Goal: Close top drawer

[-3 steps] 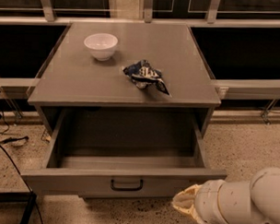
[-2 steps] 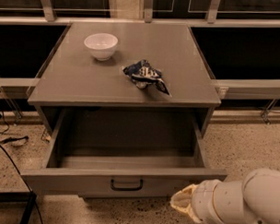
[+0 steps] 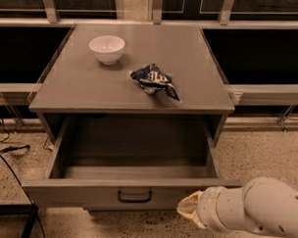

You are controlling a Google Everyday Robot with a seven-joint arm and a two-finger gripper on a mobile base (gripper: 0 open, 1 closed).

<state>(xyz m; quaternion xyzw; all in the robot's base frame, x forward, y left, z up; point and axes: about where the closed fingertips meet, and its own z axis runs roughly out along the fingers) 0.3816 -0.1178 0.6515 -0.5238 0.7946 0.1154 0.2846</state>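
The top drawer (image 3: 78,191) of a grey cabinet is pulled fully out toward me. It has a flat front panel with a small black loop handle (image 3: 134,196) at its centre and a deep, empty grey interior (image 3: 133,145). My gripper (image 3: 186,209) is at the lower right, at the end of a white arm (image 3: 256,208). It sits just in front of the right part of the drawer's front panel, right of the handle.
On the cabinet top (image 3: 91,84) stand a white bowl (image 3: 107,48) at the back left and a crumpled blue snack bag (image 3: 154,80) near the middle. Black cables (image 3: 8,153) lie on the speckled floor at left. A metal rail (image 3: 267,93) runs behind the cabinet.
The white arm and gripper have shifted slightly left along the drawer front. The drawer stays open.
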